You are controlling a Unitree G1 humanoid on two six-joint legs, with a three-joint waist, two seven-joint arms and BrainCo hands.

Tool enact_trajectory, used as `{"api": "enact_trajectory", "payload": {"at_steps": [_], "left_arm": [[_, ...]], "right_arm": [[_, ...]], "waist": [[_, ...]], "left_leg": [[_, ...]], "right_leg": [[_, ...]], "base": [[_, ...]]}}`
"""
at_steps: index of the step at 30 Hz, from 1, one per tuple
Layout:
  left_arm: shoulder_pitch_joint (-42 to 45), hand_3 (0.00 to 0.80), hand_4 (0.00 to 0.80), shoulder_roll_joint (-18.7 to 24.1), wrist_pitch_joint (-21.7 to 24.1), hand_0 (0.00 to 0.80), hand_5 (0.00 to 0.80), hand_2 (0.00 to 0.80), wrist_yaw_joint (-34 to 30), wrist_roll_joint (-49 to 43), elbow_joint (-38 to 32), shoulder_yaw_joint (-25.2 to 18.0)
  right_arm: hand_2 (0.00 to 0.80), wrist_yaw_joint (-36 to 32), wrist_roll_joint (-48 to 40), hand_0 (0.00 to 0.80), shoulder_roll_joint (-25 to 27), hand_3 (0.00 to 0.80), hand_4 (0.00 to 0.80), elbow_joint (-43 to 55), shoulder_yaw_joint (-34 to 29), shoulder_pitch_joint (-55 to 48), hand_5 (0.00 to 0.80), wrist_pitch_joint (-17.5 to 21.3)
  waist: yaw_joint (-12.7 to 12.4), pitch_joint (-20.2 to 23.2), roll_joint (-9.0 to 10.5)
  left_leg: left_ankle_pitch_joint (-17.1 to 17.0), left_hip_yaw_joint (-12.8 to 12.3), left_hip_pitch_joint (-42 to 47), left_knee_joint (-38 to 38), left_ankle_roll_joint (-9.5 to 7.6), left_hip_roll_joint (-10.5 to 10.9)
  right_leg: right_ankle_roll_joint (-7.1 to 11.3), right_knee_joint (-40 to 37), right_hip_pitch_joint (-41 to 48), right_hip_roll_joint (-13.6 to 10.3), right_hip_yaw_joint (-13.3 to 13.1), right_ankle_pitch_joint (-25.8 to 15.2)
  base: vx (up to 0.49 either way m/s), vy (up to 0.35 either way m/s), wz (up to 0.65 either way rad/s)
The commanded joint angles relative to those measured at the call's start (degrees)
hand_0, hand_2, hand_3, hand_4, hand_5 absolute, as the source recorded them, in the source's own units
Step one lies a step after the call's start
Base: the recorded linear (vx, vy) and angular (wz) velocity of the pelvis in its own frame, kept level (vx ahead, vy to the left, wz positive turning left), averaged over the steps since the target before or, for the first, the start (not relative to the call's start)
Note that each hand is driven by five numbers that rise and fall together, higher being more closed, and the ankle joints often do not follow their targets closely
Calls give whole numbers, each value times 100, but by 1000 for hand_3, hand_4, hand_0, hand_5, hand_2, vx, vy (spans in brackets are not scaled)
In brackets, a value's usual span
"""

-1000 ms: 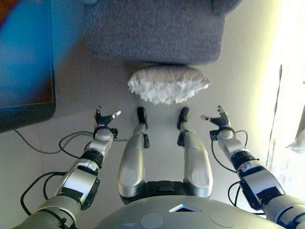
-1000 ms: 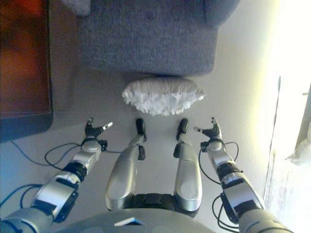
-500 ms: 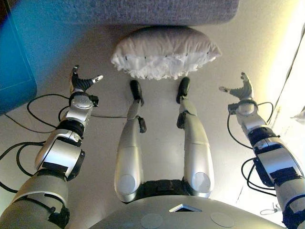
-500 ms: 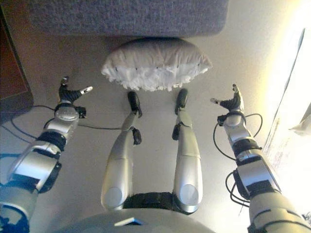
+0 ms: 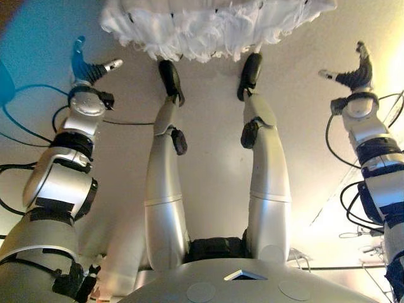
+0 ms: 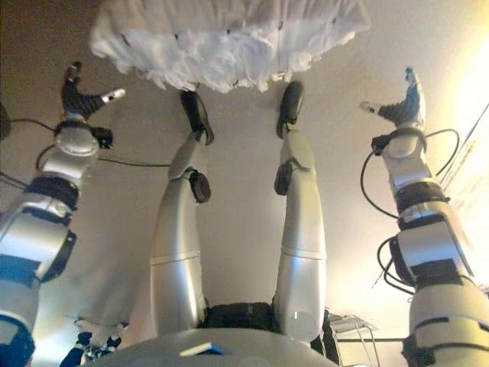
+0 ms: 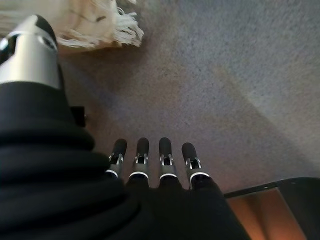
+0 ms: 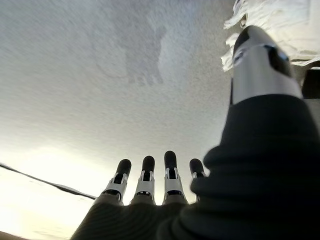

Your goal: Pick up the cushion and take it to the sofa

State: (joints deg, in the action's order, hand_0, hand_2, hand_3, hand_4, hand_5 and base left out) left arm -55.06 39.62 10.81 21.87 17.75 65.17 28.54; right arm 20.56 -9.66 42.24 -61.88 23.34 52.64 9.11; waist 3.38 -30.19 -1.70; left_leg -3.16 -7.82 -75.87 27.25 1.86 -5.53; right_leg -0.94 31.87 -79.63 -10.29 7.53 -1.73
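A white cushion [image 5: 208, 28] with a fringed edge lies on the floor at the top of the eye views, partly cut off by the frame. My left hand [image 5: 87, 71] is held off its left end, fingers straight and thumb spread, touching nothing. My right hand [image 5: 355, 74] stands off its right end, open in the same way. In the left wrist view the fingers [image 7: 152, 157] point over bare floor, with the cushion's fringe [image 7: 107, 32] beyond the thumb. In the right wrist view the fringe [image 8: 272, 17] shows past the thumb. No sofa is in view.
A dark piece of furniture with a brown face [image 7: 270, 205] sits low on the floor by my left hand; its bluish edge [image 5: 4, 85] shows at the left of the left eye view. Strong light falls on the floor at the right.
The camera has dipped forward, so the cushion has slid to the top edge and the grey sofa has left the view. Both hands have come lower and still flank the cushion's ends.
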Motion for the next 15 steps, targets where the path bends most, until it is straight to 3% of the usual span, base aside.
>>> {"api": "enact_trajectory", "payload": {"at_steps": [1,10,15], "left_arm": [[92,0,0,284,2,0,0,0,3,-21,156,-89],[-773,0,0,665,58,0,0,0,318,-249,63,327],[-1428,0,0,609,220,0,0,0,445,-494,-155,786]], "right_arm": [[0,281,54,0,723,0,0,-10,309,90,0,345],[0,815,292,0,1109,0,0,238,981,1178,0,503],[0,817,542,0,1057,0,0,526,1500,1832,0,883]], "waist": [[124,40,-458],[74,40,-539],[53,40,-601]], "left_leg": [[849,-46,-462,739,115,-227],[1022,30,-1341,1151,102,-312],[1097,102,-1408,1048,111,-300]], "right_leg": [[587,305,-326,-185,-411,443],[650,664,-1031,-242,-367,540],[695,502,-1032,-240,-318,565]], "base": [[0,0,0],[20,3,-1],[52,5,-2]]}}
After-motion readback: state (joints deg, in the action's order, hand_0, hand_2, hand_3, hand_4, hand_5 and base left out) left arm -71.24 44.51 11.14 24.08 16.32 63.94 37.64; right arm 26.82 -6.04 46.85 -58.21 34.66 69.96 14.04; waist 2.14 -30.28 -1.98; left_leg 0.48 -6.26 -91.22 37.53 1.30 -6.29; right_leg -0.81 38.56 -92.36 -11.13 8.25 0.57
